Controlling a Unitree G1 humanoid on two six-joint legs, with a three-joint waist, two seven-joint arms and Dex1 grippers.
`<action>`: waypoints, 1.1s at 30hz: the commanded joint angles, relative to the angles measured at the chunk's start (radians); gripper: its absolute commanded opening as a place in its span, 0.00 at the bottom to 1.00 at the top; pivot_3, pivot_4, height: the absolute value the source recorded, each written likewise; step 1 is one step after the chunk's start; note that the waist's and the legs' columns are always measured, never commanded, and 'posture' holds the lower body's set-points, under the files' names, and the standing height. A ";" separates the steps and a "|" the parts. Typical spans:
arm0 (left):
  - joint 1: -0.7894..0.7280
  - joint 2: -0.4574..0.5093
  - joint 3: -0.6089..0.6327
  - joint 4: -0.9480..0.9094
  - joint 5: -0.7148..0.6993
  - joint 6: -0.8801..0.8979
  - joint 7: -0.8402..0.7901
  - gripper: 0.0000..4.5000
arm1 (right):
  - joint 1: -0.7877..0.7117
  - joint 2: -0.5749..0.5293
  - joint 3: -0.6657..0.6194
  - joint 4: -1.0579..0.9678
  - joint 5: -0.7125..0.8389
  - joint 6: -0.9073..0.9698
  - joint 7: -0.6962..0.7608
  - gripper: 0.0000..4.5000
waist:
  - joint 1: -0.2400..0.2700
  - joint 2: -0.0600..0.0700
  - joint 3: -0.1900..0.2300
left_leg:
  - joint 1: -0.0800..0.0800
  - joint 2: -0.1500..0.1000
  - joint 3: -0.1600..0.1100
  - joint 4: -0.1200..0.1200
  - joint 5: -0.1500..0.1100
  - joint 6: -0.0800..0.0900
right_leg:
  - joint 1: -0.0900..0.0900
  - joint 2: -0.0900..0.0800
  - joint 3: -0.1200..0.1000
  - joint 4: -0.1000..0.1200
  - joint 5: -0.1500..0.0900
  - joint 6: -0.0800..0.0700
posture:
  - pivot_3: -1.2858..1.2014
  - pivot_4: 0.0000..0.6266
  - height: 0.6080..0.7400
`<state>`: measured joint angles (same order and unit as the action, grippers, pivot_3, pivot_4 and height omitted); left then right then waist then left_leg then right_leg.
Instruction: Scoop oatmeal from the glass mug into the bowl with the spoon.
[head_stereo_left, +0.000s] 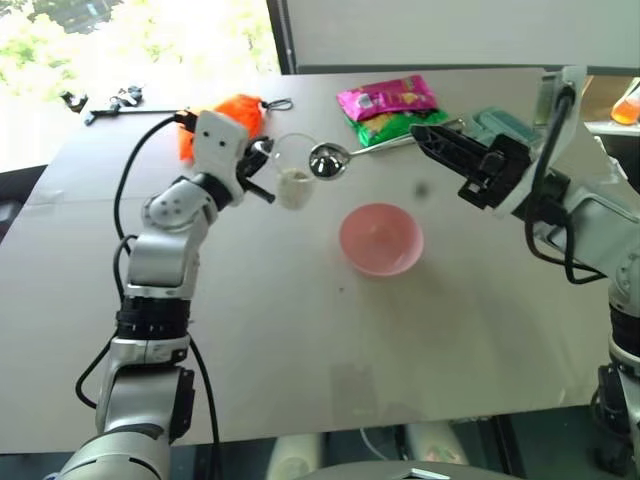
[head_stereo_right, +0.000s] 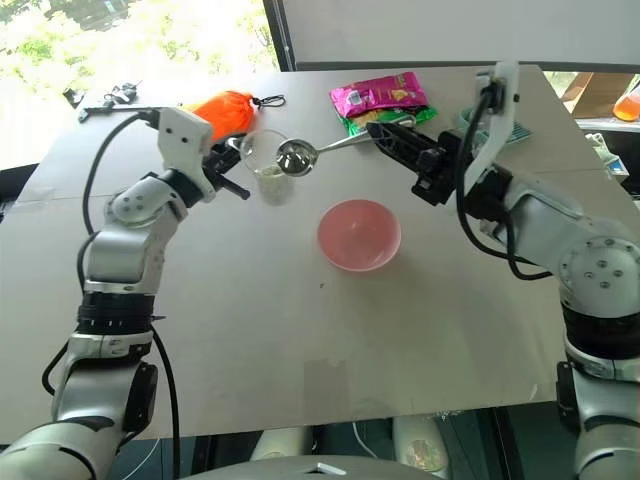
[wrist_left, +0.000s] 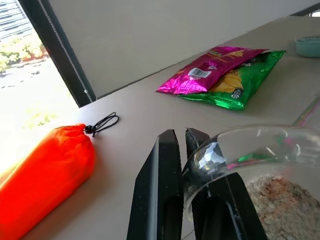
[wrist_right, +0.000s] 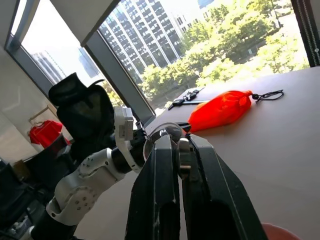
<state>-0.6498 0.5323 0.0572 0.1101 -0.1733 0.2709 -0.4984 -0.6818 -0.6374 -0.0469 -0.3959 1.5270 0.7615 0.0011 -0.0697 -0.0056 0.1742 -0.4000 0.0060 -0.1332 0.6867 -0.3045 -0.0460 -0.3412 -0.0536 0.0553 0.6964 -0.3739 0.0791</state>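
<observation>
left gripper (head_stereo_left: 262, 172): clamped on glass mug (head_stereo_left: 293, 170), mug raised off table (head_stereo_left: 300, 330) | oatmeal (head_stereo_left: 295, 180): low in mug | right gripper (head_stereo_left: 425, 136): closed on spoon (head_stereo_left: 345, 155) handle | spoon head just beside mug rim, above oatmeal | bowl (head_stereo_left: 381, 239): on table, near, below spoon

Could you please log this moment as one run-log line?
left pincer: shut on glass mug, lifted | right pincer: shut on spoon, head at mug rim | oatmeal: in mug | bowl: on table
</observation>
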 joint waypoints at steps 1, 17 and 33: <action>-0.056 -0.011 -0.020 0.002 0.038 -0.077 -0.002 0.03 | -0.060 0.029 0.014 -0.009 -0.108 -0.002 0.003 0.00 | 0.000 0.000 0.000 | 0.000 0.000 0.000 0.000 0.000 0.000 | 0.000 0.000 0.000 0.000 0.000 0.000 | 0.52 0.24 1.00; -0.099 -0.048 -0.060 0.048 0.102 -0.146 -0.005 0.03 | -0.191 0.047 0.258 -0.015 -0.736 -0.033 0.252 0.00 | -0.002 0.000 0.000 | 0.000 -0.001 -0.001 0.000 0.000 0.000 | -0.001 0.000 -0.001 0.000 0.000 0.000 | 0.52 0.24 1.00; -0.103 -0.084 -0.068 0.039 0.162 -0.187 0.016 0.03 | -0.235 0.136 0.375 0.019 -1.093 -0.089 0.490 0.00 | -0.002 0.000 0.000 | 0.000 -0.001 -0.002 0.000 0.000 0.000 | -0.001 -0.001 -0.002 0.001 0.000 0.000 | 0.52 0.24 1.00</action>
<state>-0.7212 0.4480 -0.0114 0.1810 -0.0114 0.1204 -0.4946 -0.8823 -0.5062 0.3385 -0.3493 0.4543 0.7067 0.4734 -0.0715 -0.0052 0.1744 -0.4002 0.0052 -0.1355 0.6872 -0.3042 -0.0464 -0.3420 -0.0543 0.0530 0.6975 -0.3739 0.0791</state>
